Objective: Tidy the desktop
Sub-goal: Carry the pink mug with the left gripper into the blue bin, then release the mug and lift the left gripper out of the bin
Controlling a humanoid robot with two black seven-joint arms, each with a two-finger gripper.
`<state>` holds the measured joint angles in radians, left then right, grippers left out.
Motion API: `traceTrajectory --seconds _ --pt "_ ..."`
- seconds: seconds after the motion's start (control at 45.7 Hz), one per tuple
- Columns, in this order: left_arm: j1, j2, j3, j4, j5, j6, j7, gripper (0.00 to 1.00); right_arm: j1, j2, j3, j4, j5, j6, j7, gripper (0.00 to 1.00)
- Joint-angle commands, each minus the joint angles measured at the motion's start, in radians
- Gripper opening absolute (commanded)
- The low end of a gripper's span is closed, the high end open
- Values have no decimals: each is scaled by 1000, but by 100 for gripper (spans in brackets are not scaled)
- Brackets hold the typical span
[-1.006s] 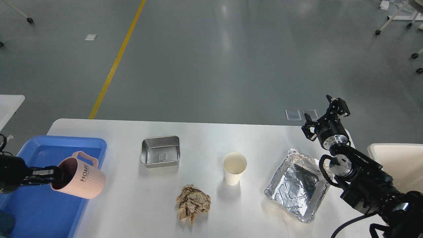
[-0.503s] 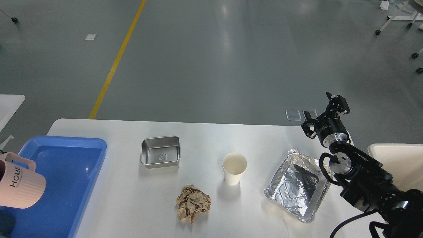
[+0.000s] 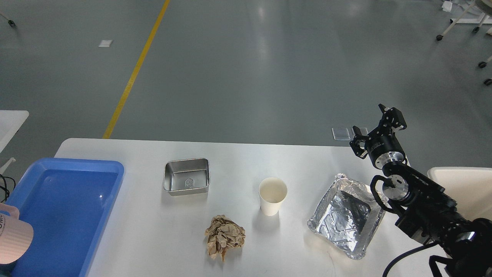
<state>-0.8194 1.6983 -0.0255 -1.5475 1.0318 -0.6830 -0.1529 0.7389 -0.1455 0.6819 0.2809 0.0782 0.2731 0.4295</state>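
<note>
One crumpled brown paper wad, ribbed pink mug

Cluttered desktop (right claw spread)

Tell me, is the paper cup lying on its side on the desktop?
No, the paper cup stands upright on the desktop, its open mouth facing up.

Right arm raised at right edge, right hand fingers spread, pointing about level
</note>
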Motion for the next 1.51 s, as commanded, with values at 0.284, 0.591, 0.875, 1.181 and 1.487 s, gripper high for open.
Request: traceTrajectory --seconds 0.284,0.591,0.875,1.181,1.487 --pt "11 -238 210 210 -33 207 39 0 0 6 -2 1 0 2 0 100" --pt "105 -445 206 409 -42 269 39 0 -1 4 -2 3 0 2 0 100" --pt "138 -591 200 535 -48 289 62 0 8 3 -2 1 0 2 0 100" --pt "148 -615 203 547 -47 276 67 0 8 3 -2 1 0 2 0 100" --pt "138 -597 148 532 -64 220 49 78 8 4 -2 1 0 2 0 100"
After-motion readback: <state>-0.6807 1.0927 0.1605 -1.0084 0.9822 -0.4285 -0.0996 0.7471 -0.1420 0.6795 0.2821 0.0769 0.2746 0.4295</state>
